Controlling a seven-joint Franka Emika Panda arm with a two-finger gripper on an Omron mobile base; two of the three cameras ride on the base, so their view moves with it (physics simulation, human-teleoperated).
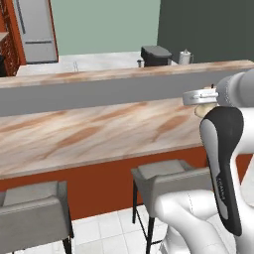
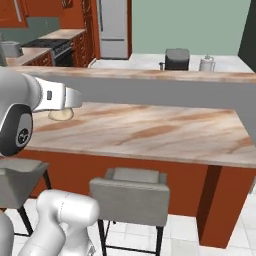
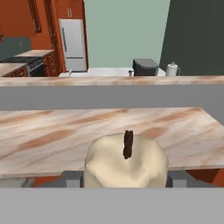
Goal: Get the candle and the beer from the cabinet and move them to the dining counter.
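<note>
The cream-white candle (image 3: 126,164), lumpy with a dark wick, sits between my fingers in the hand view, and my gripper (image 3: 126,179) is shut on it. From the left base view the candle (image 1: 200,111) peeks out under the hand, low over the right part of the marbled dining counter (image 1: 99,131). From the right base view the candle (image 2: 61,115) hangs under my gripper (image 2: 64,107) at the counter's (image 2: 150,130) left part. Whether it touches the slab is unclear. The beer is out of view. A reddish-brown wall cabinet (image 3: 34,15) stands far back left.
A grey raised ledge (image 1: 99,92) runs along the counter's far side. Grey stools (image 1: 168,178) (image 2: 131,195) stand at its near side. Beyond the ledge are a black appliance (image 3: 145,67), a white kettle (image 3: 172,69), a fridge (image 3: 73,43) and a stove (image 2: 47,45).
</note>
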